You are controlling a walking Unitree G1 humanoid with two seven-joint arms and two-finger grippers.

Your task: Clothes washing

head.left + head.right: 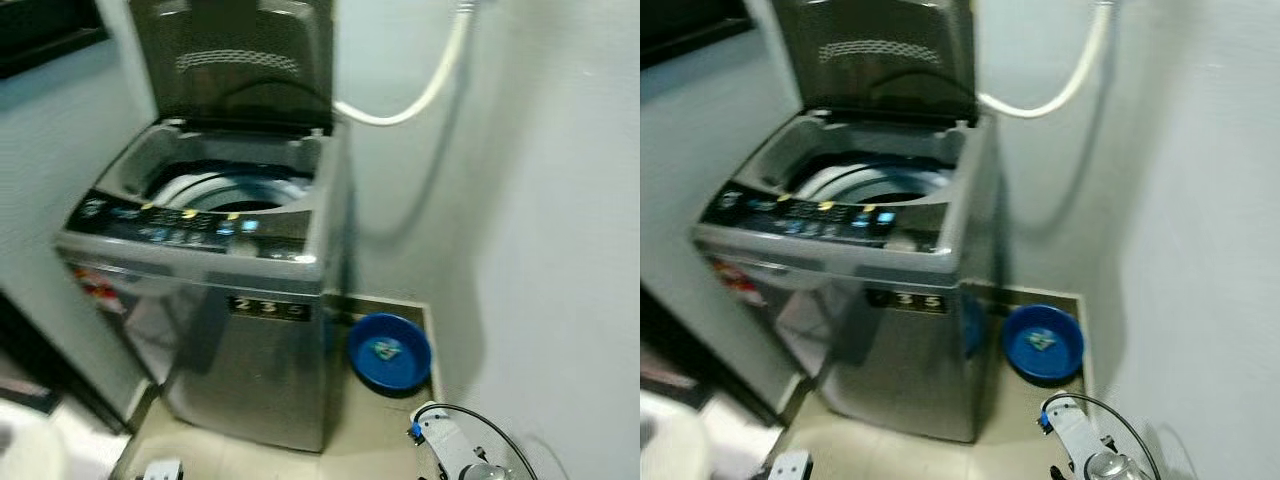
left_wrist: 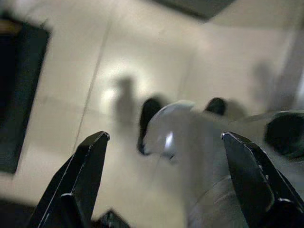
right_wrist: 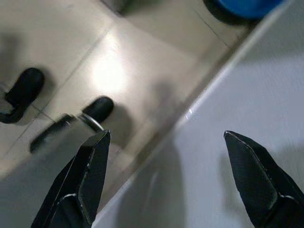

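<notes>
A grey top-loading washing machine [image 1: 235, 300] stands ahead of me with its dark lid [image 1: 235, 60] raised. Its drum opening [image 1: 235, 192] shows behind the control panel [image 1: 190, 228]. I can make out no clothes inside it. My left gripper [image 2: 165, 136] hangs low and open over the pale floor, nothing between its fingers. My right gripper [image 3: 167, 134] is also open and holds nothing, beside the white wall [image 3: 223, 156]. The right arm [image 1: 455, 450] shows at the bottom right of the eye views.
A blue basin [image 1: 389, 351] sits on the floor between the machine's right side and the wall. A white hose [image 1: 425, 90] loops along the wall behind the lid. A dark doorway edge [image 1: 40, 370] lies to the left. The floor is tiled [image 3: 109, 71].
</notes>
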